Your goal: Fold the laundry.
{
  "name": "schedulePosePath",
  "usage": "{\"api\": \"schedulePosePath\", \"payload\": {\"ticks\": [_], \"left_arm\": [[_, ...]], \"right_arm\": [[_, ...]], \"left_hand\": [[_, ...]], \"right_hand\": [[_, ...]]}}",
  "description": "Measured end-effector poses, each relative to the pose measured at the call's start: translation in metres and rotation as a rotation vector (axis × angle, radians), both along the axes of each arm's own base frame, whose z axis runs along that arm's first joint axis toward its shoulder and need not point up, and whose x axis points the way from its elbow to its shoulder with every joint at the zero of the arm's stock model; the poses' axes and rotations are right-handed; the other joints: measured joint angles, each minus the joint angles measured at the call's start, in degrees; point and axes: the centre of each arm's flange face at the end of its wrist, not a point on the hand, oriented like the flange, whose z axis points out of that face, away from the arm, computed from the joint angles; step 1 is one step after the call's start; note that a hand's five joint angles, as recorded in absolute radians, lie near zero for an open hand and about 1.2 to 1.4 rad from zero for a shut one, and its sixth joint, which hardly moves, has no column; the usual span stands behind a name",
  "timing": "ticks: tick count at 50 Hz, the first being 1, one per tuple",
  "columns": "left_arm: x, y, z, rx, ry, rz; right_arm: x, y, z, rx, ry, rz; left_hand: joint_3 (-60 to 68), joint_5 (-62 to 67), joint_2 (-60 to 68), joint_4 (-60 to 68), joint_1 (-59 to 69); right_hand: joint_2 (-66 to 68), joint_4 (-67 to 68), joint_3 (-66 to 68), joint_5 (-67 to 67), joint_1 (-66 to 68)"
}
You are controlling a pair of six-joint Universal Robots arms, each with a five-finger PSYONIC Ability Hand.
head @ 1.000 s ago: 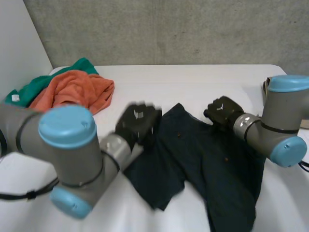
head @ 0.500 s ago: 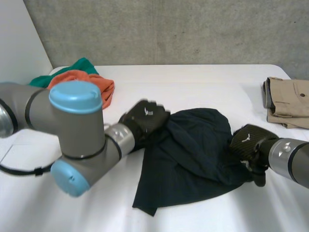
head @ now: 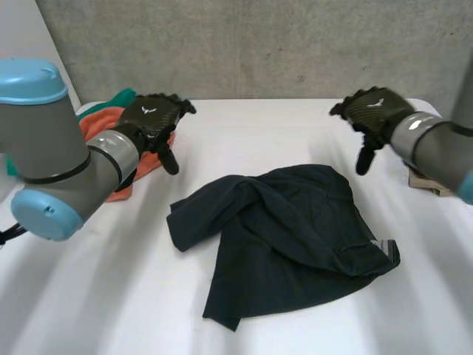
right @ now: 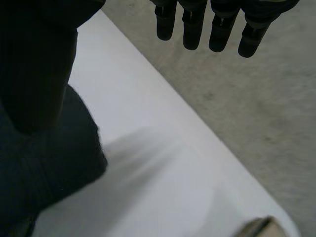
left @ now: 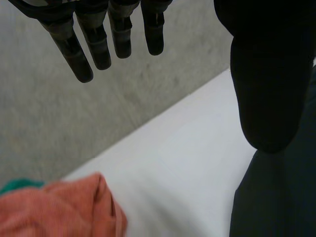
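Mid-table, on the white table [head: 259, 133], you have the dark garment [head: 288, 237] lying in a crumpled heap, well apart from both hands. Your left hand [head: 151, 118] hovers above the orange cloth [head: 94, 123] near the far left corner, with its fingers [left: 98, 39] straight and holding nothing. Your right hand [head: 373, 111] hangs over the far right side, fingers loosely extended and empty. A green cloth [head: 122, 97] lies against the orange one, and a folded tan garment [head: 421, 180] sits at the right edge.
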Motion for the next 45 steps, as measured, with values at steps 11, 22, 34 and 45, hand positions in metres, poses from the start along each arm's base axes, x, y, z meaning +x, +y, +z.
{"api": "schedulePosePath", "payload": {"ticks": [11, 22, 34, 45], "left_arm": [[-0.003, -0.025, -0.065, 0.253, -0.076, 0.005], [-0.015, -0.029, -0.062, 0.250, 0.019, -0.016], [-0.031, -0.022, -0.075, 0.283, 0.055, -0.132], [-0.043, -0.020, -0.089, 0.293, 0.045, -0.165]], "right_arm": [[0.029, -0.032, -0.076, 0.236, -0.035, 0.000], [0.063, -0.009, -0.061, 0.204, -0.067, 0.120], [0.057, 0.088, 0.062, -0.063, -0.183, 0.377], [0.040, 0.118, 0.091, -0.181, -0.214, 0.390]], "left_hand": [[0.0, 0.0, 0.0, 0.0, 0.0], [-1.5, -1.1, -1.7, -1.6, -2.3], [-1.5, -1.5, -2.2, -2.0, -2.7], [46.3, 46.6, 47.3, 47.0, 49.4]], "right_hand": [[8.2, 8.4, 8.4, 8.1, 8.5], [55.2, 56.7, 56.1, 53.9, 50.8], [55.2, 56.8, 56.1, 54.0, 50.8], [55.2, 56.9, 56.1, 54.0, 50.8]]}}
